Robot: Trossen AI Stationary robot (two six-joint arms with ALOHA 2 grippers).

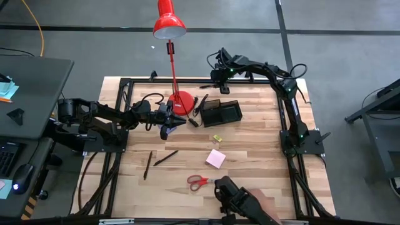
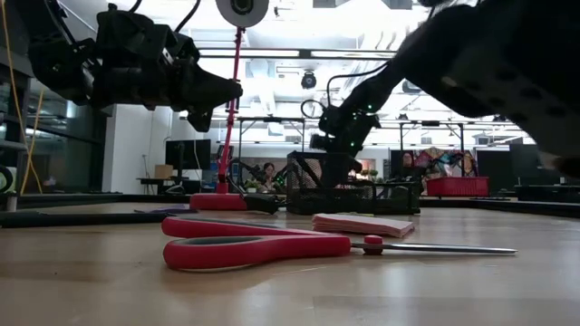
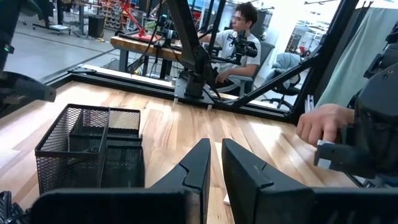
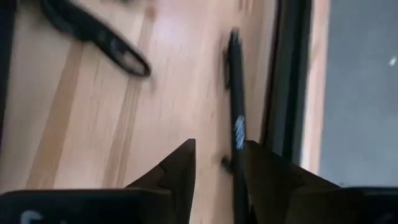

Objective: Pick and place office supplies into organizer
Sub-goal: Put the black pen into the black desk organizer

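Two dark arms over pale wooden table [image 1: 250, 144]. Black wire-mesh organizer [image 1: 221, 113] at far centre, just right of red desk lamp [image 1: 170, 25]; mesh rigid, light. Left gripper [image 1: 170, 120] hovers beside lamp base, jaws nearly closed, empty. Right gripper [image 4: 217, 163] at far edge, jaws slightly apart above thin dark pen [image 4: 236, 118]; pen likely stiff, light, slippery: grasp mid-barrel. Red-handled scissors [image 1: 199, 182] near centre; pink square note pad [image 1: 216, 158] between scissors and organizer. Small yellow piece [image 1: 217, 138] just near organizer.
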